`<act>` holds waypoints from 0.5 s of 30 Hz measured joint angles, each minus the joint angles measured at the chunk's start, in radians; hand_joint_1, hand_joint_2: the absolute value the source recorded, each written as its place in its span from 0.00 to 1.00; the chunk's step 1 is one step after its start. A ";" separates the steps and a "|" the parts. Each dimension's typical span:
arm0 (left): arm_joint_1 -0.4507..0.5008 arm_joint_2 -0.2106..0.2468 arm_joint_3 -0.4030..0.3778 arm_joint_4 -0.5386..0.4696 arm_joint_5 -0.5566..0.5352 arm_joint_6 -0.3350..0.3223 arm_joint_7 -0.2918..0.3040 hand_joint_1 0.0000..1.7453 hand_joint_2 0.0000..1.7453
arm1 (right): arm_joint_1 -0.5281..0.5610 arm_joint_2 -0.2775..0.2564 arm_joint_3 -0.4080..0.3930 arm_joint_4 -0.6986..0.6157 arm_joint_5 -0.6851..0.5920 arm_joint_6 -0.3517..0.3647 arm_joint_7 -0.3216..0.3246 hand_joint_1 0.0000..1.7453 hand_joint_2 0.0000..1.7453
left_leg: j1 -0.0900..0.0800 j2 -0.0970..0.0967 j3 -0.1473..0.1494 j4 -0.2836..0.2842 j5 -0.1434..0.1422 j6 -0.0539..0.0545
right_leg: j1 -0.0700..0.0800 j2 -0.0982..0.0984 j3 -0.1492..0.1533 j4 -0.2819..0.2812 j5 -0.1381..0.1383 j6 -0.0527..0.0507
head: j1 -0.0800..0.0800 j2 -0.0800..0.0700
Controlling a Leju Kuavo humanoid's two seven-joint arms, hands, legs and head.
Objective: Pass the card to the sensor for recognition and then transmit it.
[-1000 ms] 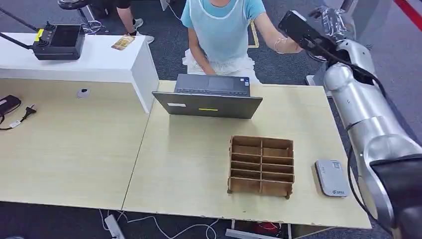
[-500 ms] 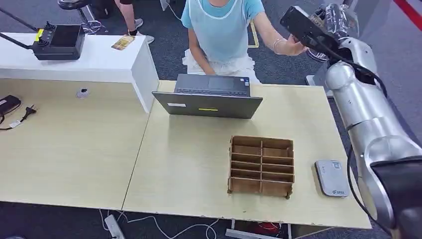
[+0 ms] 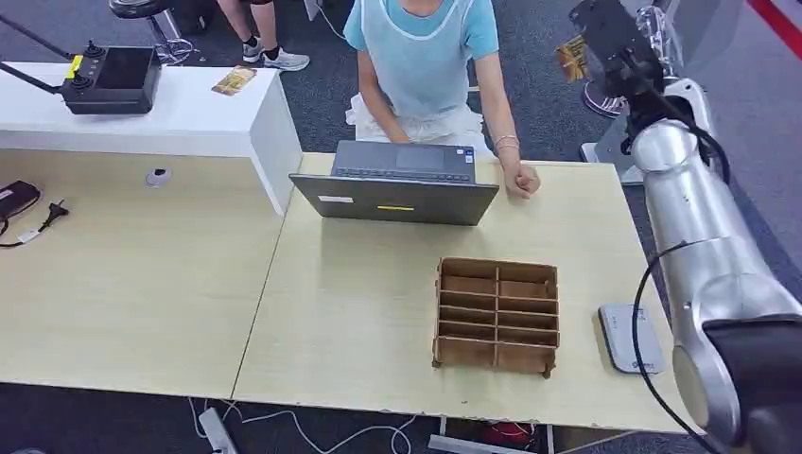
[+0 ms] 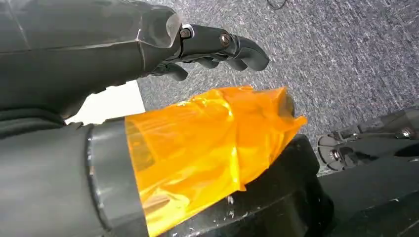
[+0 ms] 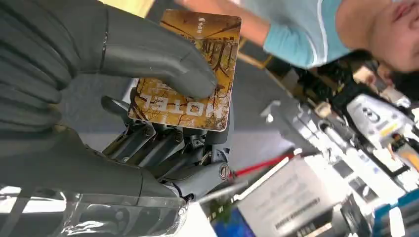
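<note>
My right hand (image 3: 615,40) is raised high at the far right, beyond the table's back edge. It pinches a brown-and-gold hotel card (image 3: 570,59) between thumb and fingers. The right wrist view shows that card (image 5: 190,74) close up, with the thumb of the hand (image 5: 99,123) pressed on its face. The sensor, a flat white-grey reader (image 3: 632,338), lies on the table near its right edge, far below the hand. My left hand (image 4: 148,49) hangs over grey carpet holding nothing, fingers loosely extended, its thumb wrapped in orange film.
A person sits behind an open laptop (image 3: 397,184), one fist (image 3: 520,180) resting on the table beside it. A wooden compartment box (image 3: 496,314) stands left of the reader. A white desk (image 3: 189,123) at back left carries a controller (image 3: 112,80) and another card (image 3: 234,81).
The person's hand was up at my right hand; it has let go and dropped to the table. My right hand now holds the card and has shifted up and to the right.
</note>
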 joint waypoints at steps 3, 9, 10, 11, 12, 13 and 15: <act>0.002 0.000 0.000 0.000 0.011 0.005 -0.001 0.00 0.00 | -0.009 -0.002 -0.032 0.017 -0.070 0.087 0.018 1.00 1.00 | 0.000 0.000 0.000 0.000 0.000 0.000 | 0.000 0.000 0.000 0.000 0.000 0.000 | -0.001 0.000; 0.007 0.000 0.000 0.000 0.014 0.003 0.004 0.00 0.00 | -0.057 -0.044 -0.079 0.117 -0.227 0.304 -0.037 1.00 1.00 | 0.000 -0.001 0.000 0.001 0.000 0.000 | 0.000 -0.001 0.000 0.000 0.000 0.000 | 0.000 0.000; 0.008 0.000 0.000 0.000 0.016 0.003 0.004 0.00 0.00 | -0.064 -0.059 -0.080 0.134 -0.246 0.337 -0.057 1.00 1.00 | 0.000 -0.001 0.000 0.001 0.000 0.000 | 0.000 -0.001 0.000 0.000 0.000 0.000 | 0.000 0.000; 0.008 0.000 0.000 0.000 0.017 0.003 0.003 0.00 0.00 | -0.068 -0.073 -0.083 0.149 -0.268 0.363 -0.075 1.00 1.00 | 0.000 -0.001 0.000 0.001 0.000 0.000 | 0.000 -0.001 0.000 0.000 0.000 0.000 | 0.000 0.000; 0.009 0.000 0.000 0.000 0.018 0.003 0.000 0.00 0.00 | -0.070 -0.090 -0.087 0.161 -0.296 0.388 -0.089 1.00 1.00 | 0.000 -0.001 0.000 0.001 0.000 0.000 | 0.000 -0.001 0.000 0.000 0.000 0.000 | 0.000 0.000; 0.010 0.000 0.000 0.000 0.019 0.003 -0.002 0.00 0.00 | -0.070 -0.103 -0.090 0.170 -0.322 0.406 -0.103 1.00 1.00 | 0.000 -0.001 0.000 0.001 0.000 0.000 | 0.000 -0.001 0.000 0.000 0.000 0.000 | 0.000 0.000; 0.011 0.000 0.000 0.000 0.020 0.002 -0.002 0.00 0.00 | -0.070 -0.126 -0.095 0.182 -0.344 0.420 -0.113 1.00 1.00 | 0.000 -0.001 0.000 0.001 -0.001 0.001 | 0.000 -0.001 0.000 0.000 0.000 0.000 | 0.000 0.000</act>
